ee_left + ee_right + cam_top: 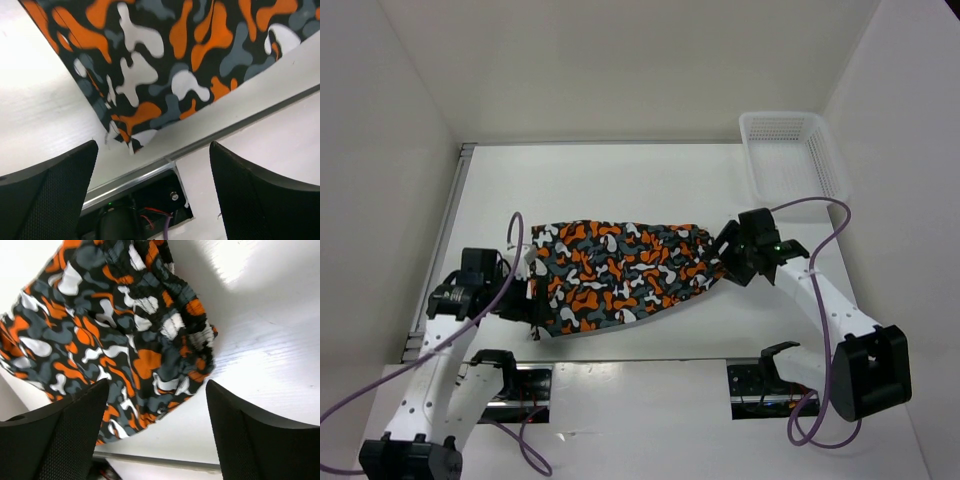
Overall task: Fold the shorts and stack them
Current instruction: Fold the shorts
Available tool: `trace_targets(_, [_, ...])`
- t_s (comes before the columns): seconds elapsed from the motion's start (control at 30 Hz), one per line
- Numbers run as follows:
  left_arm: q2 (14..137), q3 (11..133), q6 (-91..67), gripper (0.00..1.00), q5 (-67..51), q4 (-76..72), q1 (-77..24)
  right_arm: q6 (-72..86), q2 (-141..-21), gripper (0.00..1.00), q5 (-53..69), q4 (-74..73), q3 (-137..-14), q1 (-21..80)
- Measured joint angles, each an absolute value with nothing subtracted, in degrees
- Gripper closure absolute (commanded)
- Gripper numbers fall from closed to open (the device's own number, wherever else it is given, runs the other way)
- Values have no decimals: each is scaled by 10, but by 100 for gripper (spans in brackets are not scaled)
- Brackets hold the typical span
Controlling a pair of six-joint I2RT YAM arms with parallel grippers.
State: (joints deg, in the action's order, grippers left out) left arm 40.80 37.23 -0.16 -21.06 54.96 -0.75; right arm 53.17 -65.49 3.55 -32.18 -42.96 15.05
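Note:
The shorts (620, 272), printed in orange, grey, black and white blotches, lie flat across the middle of the table. My left gripper (525, 298) sits at their left end, open, with a hem corner (131, 142) of the cloth just beyond its fingertips. My right gripper (732, 250) hovers at their right end, also open. Under the right wrist the gathered waistband (192, 335) lies free on the table, not pinched. Nothing is between either pair of jaws.
A white mesh basket (790, 160) stands at the far right corner. White walls close the table on the left, back and right. The metal front rail (150, 172) and the arm-base cutouts (765, 385) run along the near edge.

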Motion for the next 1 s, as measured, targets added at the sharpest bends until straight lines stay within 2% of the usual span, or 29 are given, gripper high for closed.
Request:
trace_targets(0.03, [425,390,-2,2,-206,547,-8,529,-655,15,34,-324,-432,149])
trace_targets(0.07, [440,410,-2,8,-203,541,-8,528,-655,17,30,-327,-436,149])
trace_targets(0.1, [455,426,-3,17,-202,531,-8,526,-655,25,27,-330,-444,149])
trace_targets(0.13, [471,440,-3,33,-201,513,-8,525,-655,38,18,-333,-455,152])
trace_targets(0.17, [483,448,-6,72,-202,497,-8,521,-655,69,10,-334,-467,155])
trace_targets(0.2, [498,454,-5,85,-206,477,-9,514,-655,83,4,-330,-479,157])
trace_targets(0.27, [529,454,-3,97,-216,438,-13,508,-660,100,-2,-316,-501,162])
trace_targets(0.3, [548,454,-3,100,-223,422,-19,505,-668,100,-1,-305,-507,164])
trace_targets(0.5, [660,446,-2,99,-232,328,-75,500,-792,100,32,-230,-499,164])
trace_targets(0.67, [739,441,-3,100,-207,262,-85,505,-879,94,46,-203,-469,164])
trace_targets(0.87, [854,421,-3,100,-172,213,-68,511,-895,91,50,-180,-455,171])
trace_targets(1.0, [905,463,-15,100,-180,207,-51,517,-895,91,55,-166,-432,175])
